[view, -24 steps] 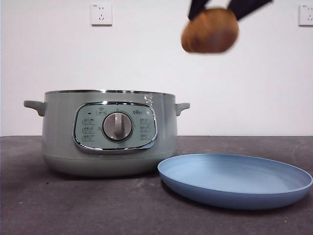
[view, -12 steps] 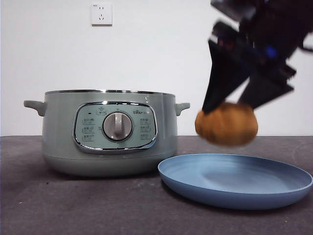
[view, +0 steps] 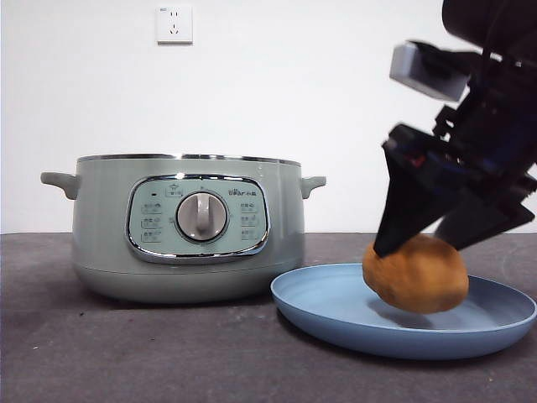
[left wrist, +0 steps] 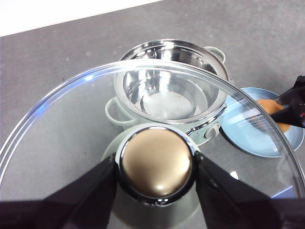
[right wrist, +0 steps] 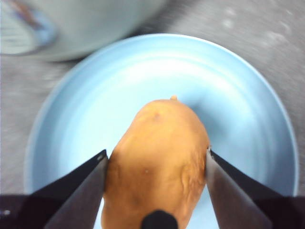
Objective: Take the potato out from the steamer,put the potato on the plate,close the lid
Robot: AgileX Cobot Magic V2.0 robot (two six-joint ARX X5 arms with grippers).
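Observation:
My right gripper [view: 430, 242] is shut on the golden-brown potato [view: 416, 274] and holds it low inside the light-blue plate [view: 336, 309], at or just above its surface. In the right wrist view the potato [right wrist: 157, 164] sits between my jaws over the plate [right wrist: 228, 95]. The sage-green steamer [view: 185, 227] stands open left of the plate. My left gripper [left wrist: 156, 164] is shut on the knob of the glass lid [left wrist: 57, 129] and holds it high above the open steamer [left wrist: 169, 93].
The left wrist view shows the steamer's empty steel bowl, with the plate [left wrist: 243, 129] and the right gripper [left wrist: 290, 105] beside it. A wall socket [view: 174, 23] is on the white wall behind. The dark table [view: 126, 353] runs in front.
My right gripper has come down and to the right with the potato, from high above the table to down in the plate. The steamer and plate have not moved.

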